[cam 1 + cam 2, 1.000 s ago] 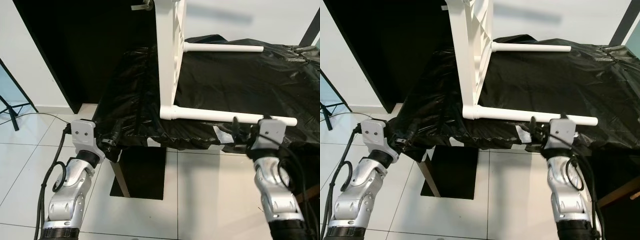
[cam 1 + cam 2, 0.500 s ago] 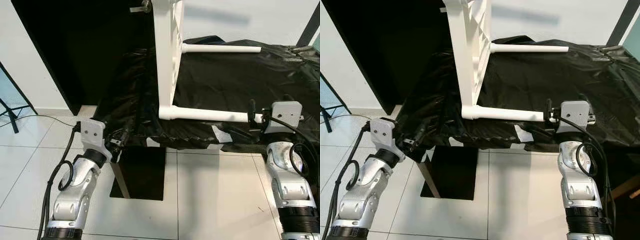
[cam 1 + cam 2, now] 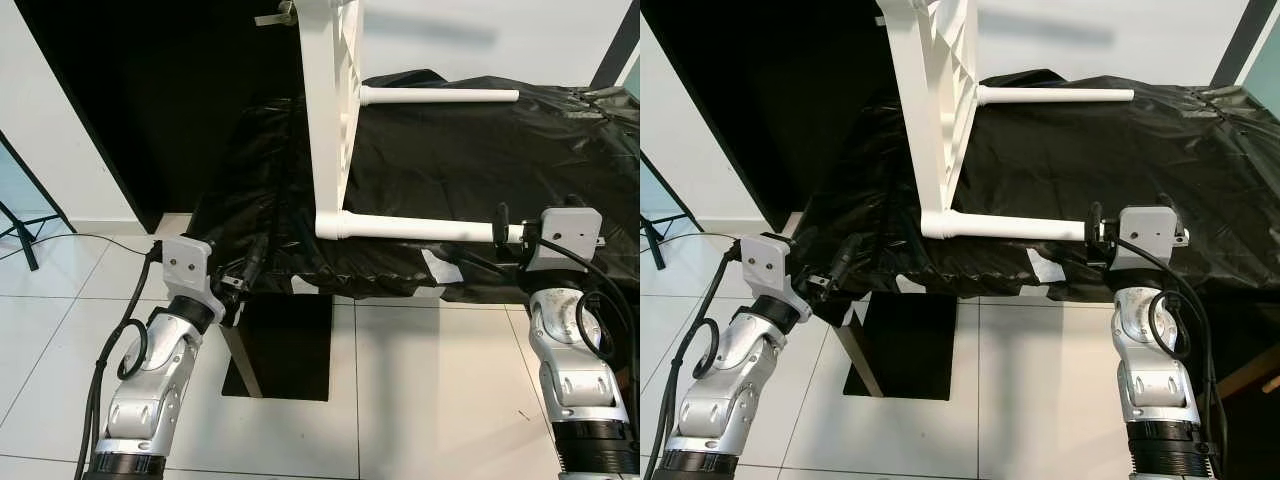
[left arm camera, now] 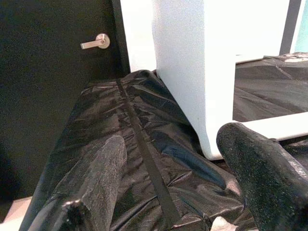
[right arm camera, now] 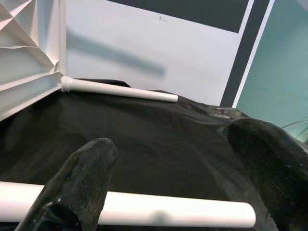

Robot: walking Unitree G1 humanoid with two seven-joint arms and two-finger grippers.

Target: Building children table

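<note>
1. On my head cameras I see the white children's table [image 3: 328,110] tipped on its side on a work surface draped in black plastic sheeting [image 3: 480,160], its top standing upright on edge.
2. Two white legs point from the tabletop toward the robot's right: the near leg [image 3: 410,227] runs just above the front edge of the sheeting, and the far leg [image 3: 440,96] lies further back.
3. My right gripper [image 3: 503,231] sits at the free end of the near leg, and one black finger stands up just at the leg's tip.
4. From the right wrist camera the two fingers [image 5: 79,185] are spread wide apart, with the near leg [image 5: 144,211] crossing between them (I cannot tell whether either pad is touching it).
5. My left gripper [image 3: 250,270] is well above the front left corner of the covered surface, clear of the folds of plastic.
6. On the left wrist camera its fingers [image 4: 103,178] are also apart and hold nothing; beyond them are crumpled sheeting and the lower corner of the white tabletop [image 4: 192,72].
7. Behind the table stands a dark door [image 4: 48,86] with a silver lever handle [image 4: 96,42].
8. The floor [image 3: 420,390] is pale tile, and the surface's dark support [image 3: 285,345] stands on it between my two arms.
</note>
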